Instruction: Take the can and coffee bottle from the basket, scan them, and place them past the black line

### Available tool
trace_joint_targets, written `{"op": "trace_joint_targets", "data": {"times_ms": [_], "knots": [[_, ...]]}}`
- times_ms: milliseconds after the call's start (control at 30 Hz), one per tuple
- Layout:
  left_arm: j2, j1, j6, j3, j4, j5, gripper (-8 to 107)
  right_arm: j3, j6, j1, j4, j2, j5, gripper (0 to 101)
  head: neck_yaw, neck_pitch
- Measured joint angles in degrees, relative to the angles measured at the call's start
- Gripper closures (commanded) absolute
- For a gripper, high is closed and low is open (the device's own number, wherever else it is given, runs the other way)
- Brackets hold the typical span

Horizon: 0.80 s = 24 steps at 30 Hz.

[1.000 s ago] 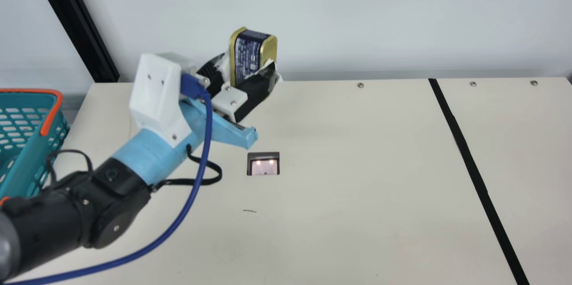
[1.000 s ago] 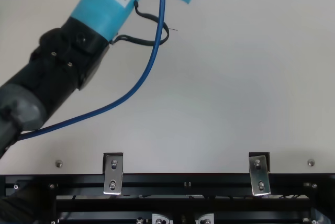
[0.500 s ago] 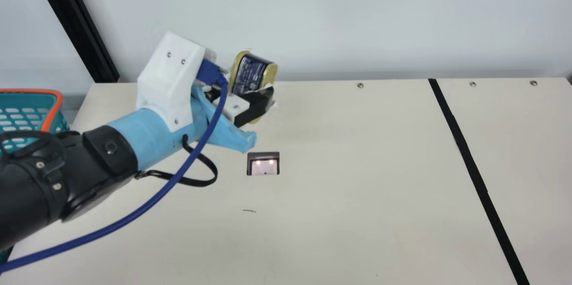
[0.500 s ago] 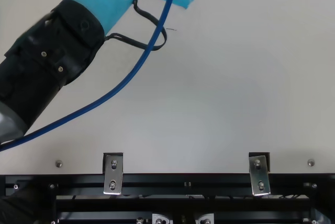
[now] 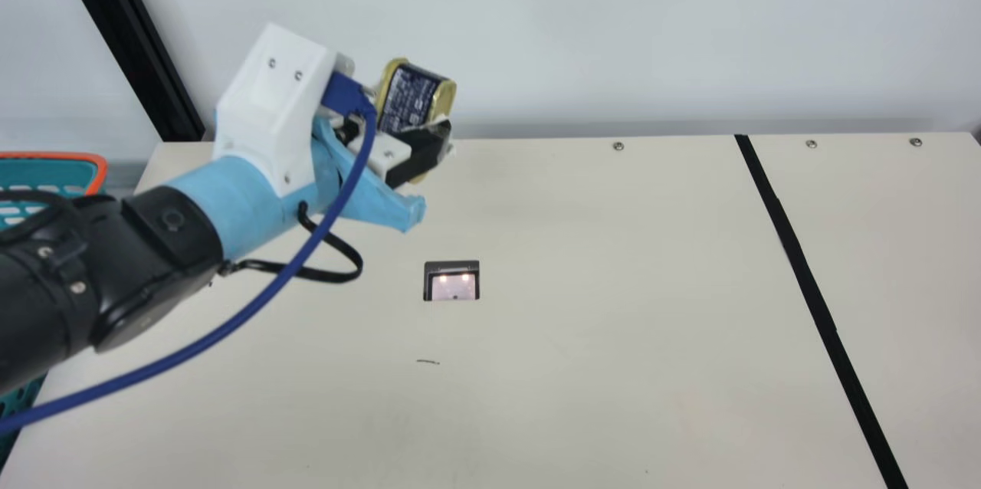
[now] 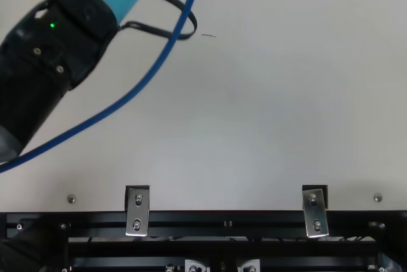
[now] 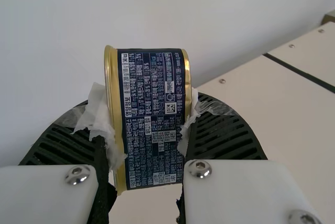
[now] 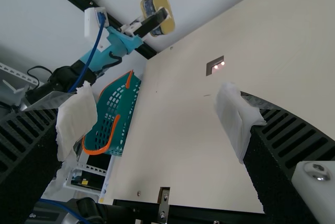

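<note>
There is one can (image 5: pixel 408 96), dark blue with gold ends. It is up in the air, a bit tilted in the main view, and held by the left gripper (image 5: pixel 406 118). The two black fingers of that gripper are clamped on the can, one on each side. Bits of white paper-like stuff are squeezed between the fingers and the can.

The right gripper (image 8: pixel 157 116) has its two fingers wide apart, with a big gap between them. Each finger has a white scrap on its tip.

There is one basket (image 8: pixel 124 124), blue-green with lots of little holes. It has two orange handles and sits by the left edge of the cream table (image 5: pixel 575 366). The views do not make it clear what is inside the basket.

One scanner (image 5: pixel 452 287) is set into the table, with two small lights glowing in it. The can is up near the far edge of the table in the main view, apart from the scanner.

One black line (image 5: pixel 797 263) runs across the right part of the table. The can is well apart from it, on the basket's side. One blue cable (image 5: pixel 264 297) hangs along the left arm.
</note>
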Motion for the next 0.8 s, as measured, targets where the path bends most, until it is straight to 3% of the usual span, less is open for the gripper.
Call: {"op": "trace_joint_targets", "data": {"times_ms": [133, 333, 800], "knots": [[-0.5, -0.8, -0.3, -2.4, -2.4, 4.2, 89, 0.0, 0.0, 0.0, 0.0, 0.0, 0.0, 0, 0.0, 0.0], [-1.8, -2.4, 1.4, -6.0, -7.7, 15.1, 89, 0.0, 0.0, 0.0, 0.0, 0.0, 0.0, 0, 0.0, 0.0], [-2.1, 5.8, 26.6, -18.8, -28.0, 47.0, 89, 0.0, 0.0, 0.0, 0.0, 0.0, 0.0, 0, 0.0, 0.0]]}}
